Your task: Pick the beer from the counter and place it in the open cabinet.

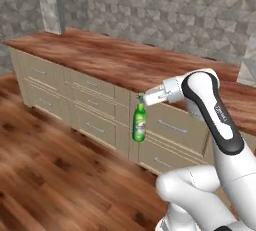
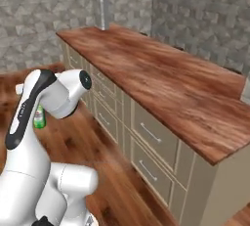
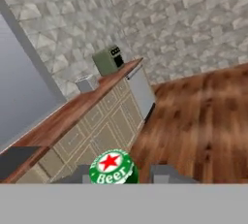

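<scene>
**Fingers clamp the beer off the tabletop**

Fingers (image 1: 142,98) are pinched narrow on the neck of the beer (image 1: 139,123), and the green bottle hangs upright in mid-air, clear of the tabletop (image 1: 120,60), out in front of the beige drawers (image 1: 95,106). From the hand camera, the starred green cap sits at 6 o'clock between both fingertips. Wooden floor (image 1: 45,175) lies below it. Up at 12 o'clock in that view, a green toaster (image 3: 108,59) stands on the tabletop against the stone wall (image 3: 184,19).

In the right base view, the arm (image 2: 46,98) hides part of the beer (image 2: 39,117). The hand view's lower edge crops the fingers (image 3: 167,173).
</scene>
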